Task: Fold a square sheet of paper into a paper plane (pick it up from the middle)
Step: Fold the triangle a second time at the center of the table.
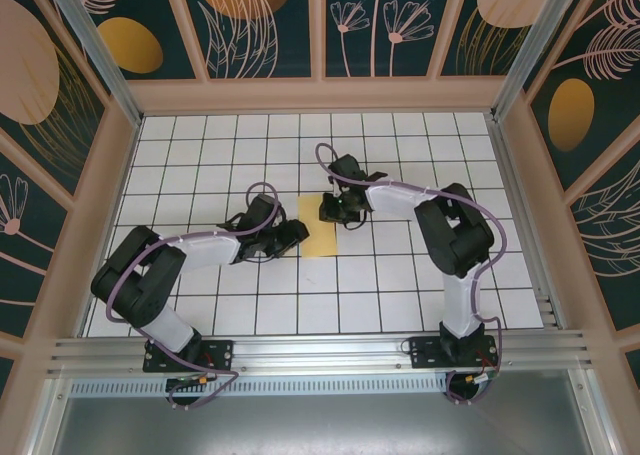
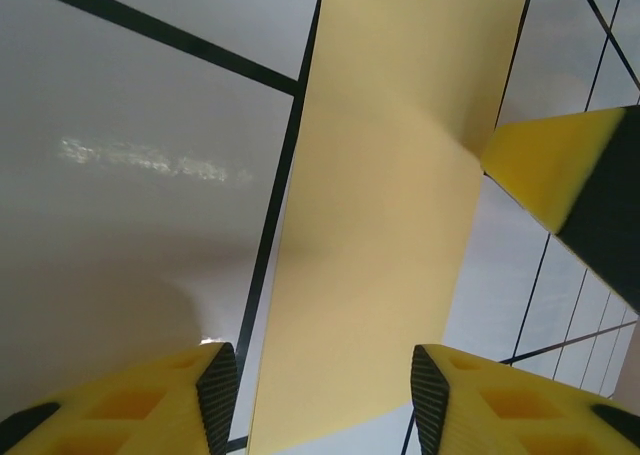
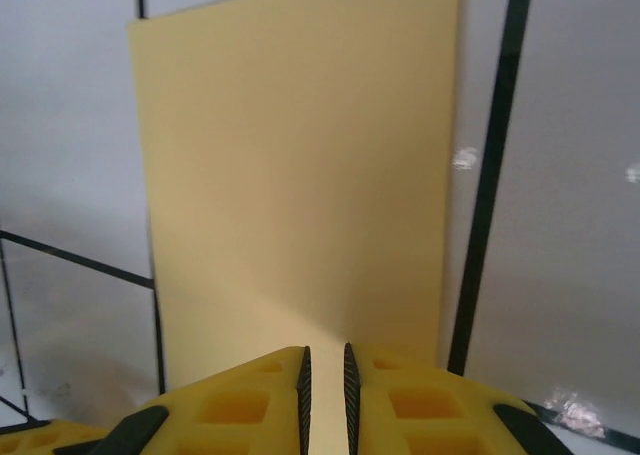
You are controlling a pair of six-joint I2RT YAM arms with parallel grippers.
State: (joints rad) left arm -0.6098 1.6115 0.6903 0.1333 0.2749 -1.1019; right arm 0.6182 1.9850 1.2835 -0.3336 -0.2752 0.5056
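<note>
The square sheet of paper (image 1: 320, 226) lies flat on the white grid table as a narrow yellow rectangle. My left gripper (image 1: 297, 235) sits at its left edge, low over the table. In the left wrist view the left gripper (image 2: 325, 400) is open, its pads either side of the near end of the paper (image 2: 385, 225) and apart from it. My right gripper (image 1: 334, 213) rests at the strip's far right part. In the right wrist view the right gripper (image 3: 325, 385) hovers over the paper (image 3: 300, 165) with only a narrow slit between the jaws and nothing gripped.
One yellow finger of the right gripper (image 2: 560, 165) touches the paper's right edge in the left wrist view. Beige frame walls (image 1: 320, 95) enclose the grid table (image 1: 200, 145). An aluminium rail (image 1: 320, 350) carries both arm bases at the near edge.
</note>
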